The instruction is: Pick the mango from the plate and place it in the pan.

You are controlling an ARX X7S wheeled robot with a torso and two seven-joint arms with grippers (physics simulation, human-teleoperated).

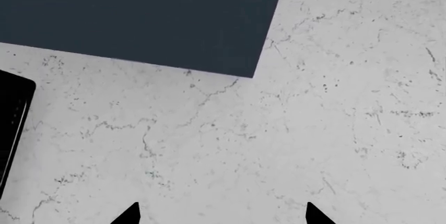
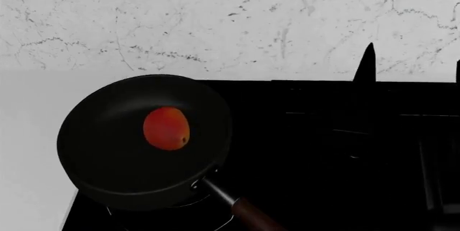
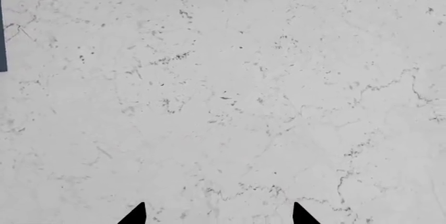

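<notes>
Head view: the mango [image 2: 166, 128], red-orange and egg-shaped, is lying inside the black pan [image 2: 107, 172], a little toward the far side of its floor and touching no wall. The pan is sitting on the near left part of the black stove [image 2: 337, 155], its metal stem and reddish-brown handle [image 2: 253, 216] pointing toward the near right. A marble wall [image 2: 230, 21] is rising behind the stove, and a pale countertop [image 2: 29, 134] is lying to the left of the pan. The plate is showing in none of the views. Left wrist view: the left tool [image 1: 223, 214] is hanging with its two dark fingertips spread wide and holding nothing, over white veined marble [image 1: 279, 140]; a dark blue-grey panel [image 1: 139, 15] and a black edge [image 1: 12, 119] are bordering that marble. Right wrist view: the right tool [image 3: 219, 214] is likewise standing wide apart and empty, facing plain veined marble [image 3: 223, 88]. Two thin dark points at the right of the head view cannot be told apart as parts of either arm.
</notes>
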